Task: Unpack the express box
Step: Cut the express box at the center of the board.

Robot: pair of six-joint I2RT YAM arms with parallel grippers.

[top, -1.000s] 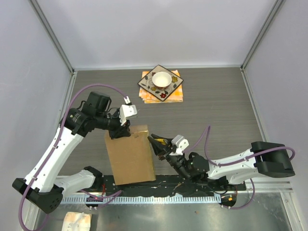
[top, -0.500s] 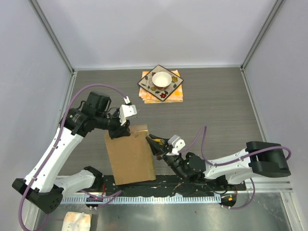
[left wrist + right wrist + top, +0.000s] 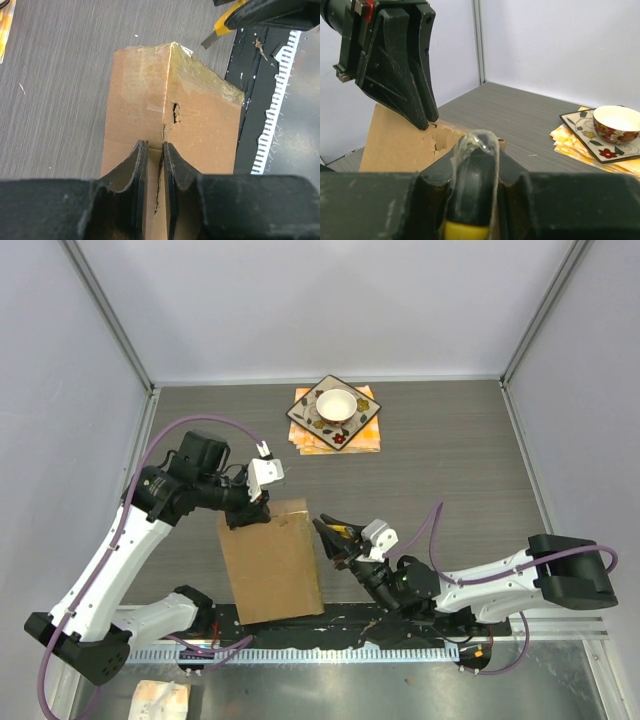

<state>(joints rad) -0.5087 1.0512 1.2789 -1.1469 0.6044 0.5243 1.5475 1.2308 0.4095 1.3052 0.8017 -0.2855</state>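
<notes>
Now | express box (image 3: 272, 560) taped, contents hidden | left fingers (image 3: 136, 167) pinch it | right fingers (image 3: 517, 175) grip probable cutter (image 3: 227, 22)

readable text: none in any of the views.
express box (image 3: 272, 560): toward 6 o'clock on the table in the top view. Its brown cardboard faces and clear tape carry no print, label or number that can be made out.
patterned plate (image 3: 312, 422): toward 12 o'clock. It has painted flowers and leaves only, no lettering.
arm housings: any markings are too small to read.
</notes>
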